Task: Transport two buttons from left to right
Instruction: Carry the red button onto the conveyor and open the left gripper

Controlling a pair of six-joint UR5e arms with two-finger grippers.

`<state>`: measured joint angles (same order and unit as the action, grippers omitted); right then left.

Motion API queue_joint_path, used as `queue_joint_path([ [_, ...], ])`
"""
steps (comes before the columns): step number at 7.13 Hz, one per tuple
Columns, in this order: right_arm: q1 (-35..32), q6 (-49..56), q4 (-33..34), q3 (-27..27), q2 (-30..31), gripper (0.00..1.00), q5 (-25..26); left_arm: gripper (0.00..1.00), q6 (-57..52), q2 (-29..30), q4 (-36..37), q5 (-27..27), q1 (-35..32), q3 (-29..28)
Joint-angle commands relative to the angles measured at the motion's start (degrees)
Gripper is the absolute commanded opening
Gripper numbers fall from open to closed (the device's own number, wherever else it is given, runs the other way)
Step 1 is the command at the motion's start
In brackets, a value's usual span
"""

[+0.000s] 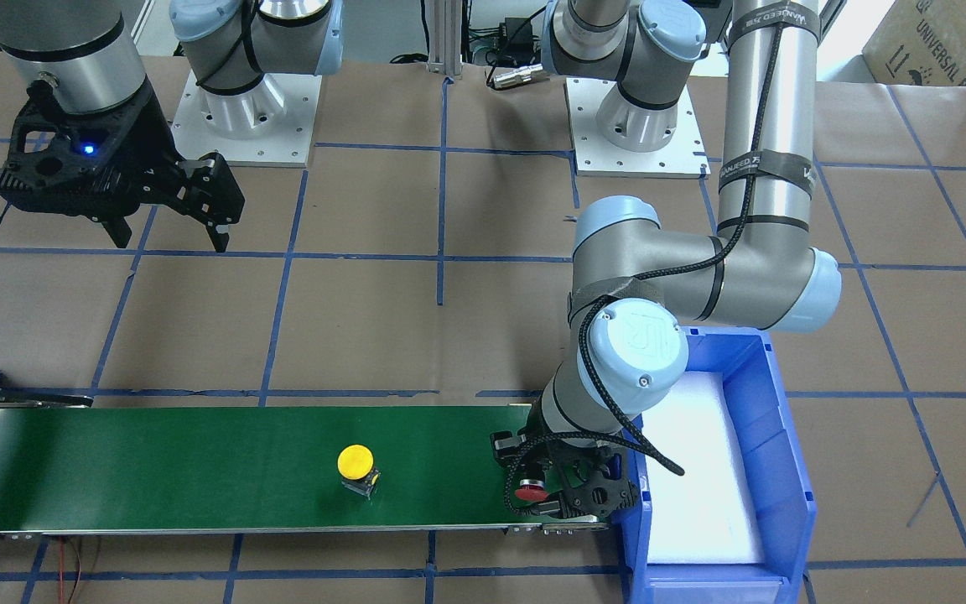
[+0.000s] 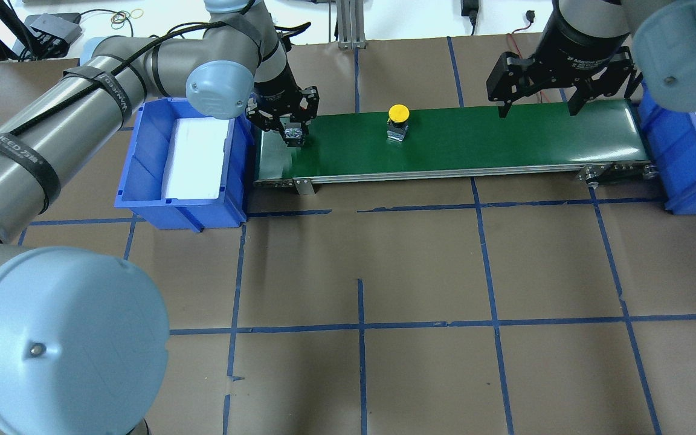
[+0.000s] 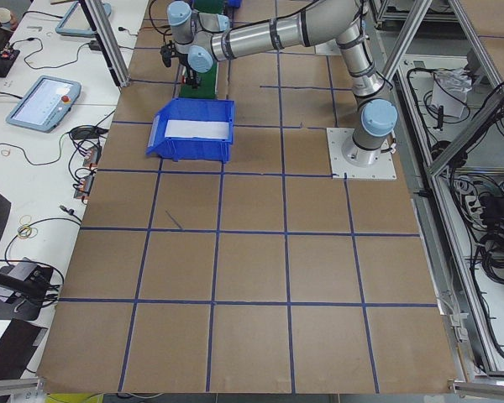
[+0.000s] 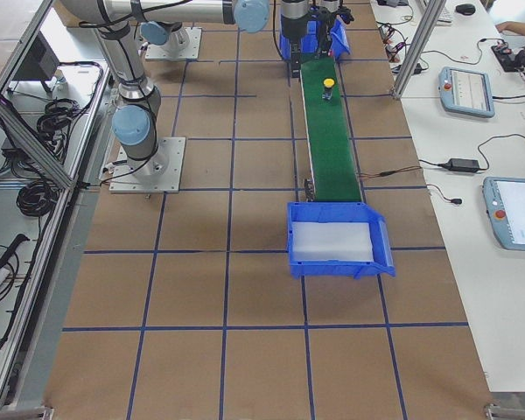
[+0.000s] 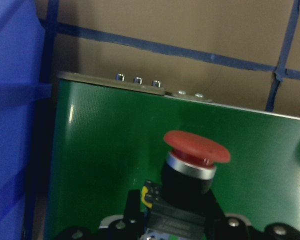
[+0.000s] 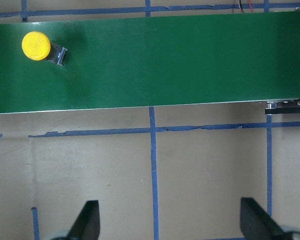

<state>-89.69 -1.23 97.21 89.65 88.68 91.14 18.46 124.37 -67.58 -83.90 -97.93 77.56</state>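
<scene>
Now, red button (image 5: 196, 150) clamped in left end effector (image 2: 292, 132), yellow button (image 1: 355, 461) well apart along the belt (image 1: 198, 470).

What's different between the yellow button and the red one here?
The yellow button stands free, the red button is clamped in the left gripper. The yellow button is midway along the green belt, the red button at its end by the blue bin. Both have round caps, dark bodies.
</scene>
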Motion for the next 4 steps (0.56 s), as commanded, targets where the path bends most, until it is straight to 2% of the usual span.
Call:
queue_joint_path([
  [1, 0.04, 0.00, 0.00, 0.00, 0.00, 1.00, 0.00, 0.69, 0.95, -0.27, 0.52, -0.12, -0.16, 1.62],
  [2, 0.04, 0.00, 0.00, 0.00, -0.09, 1.00, -0.08, 1.00, 1.66, -0.45, 0.52, -0.12, -0.16, 1.81],
  [4, 0.04, 0.00, 0.00, 0.00, 0.00, 1.00, -0.08, 1.00, -0.17, -1.93, 0.52, -0.12, -0.07, 1.11],
])
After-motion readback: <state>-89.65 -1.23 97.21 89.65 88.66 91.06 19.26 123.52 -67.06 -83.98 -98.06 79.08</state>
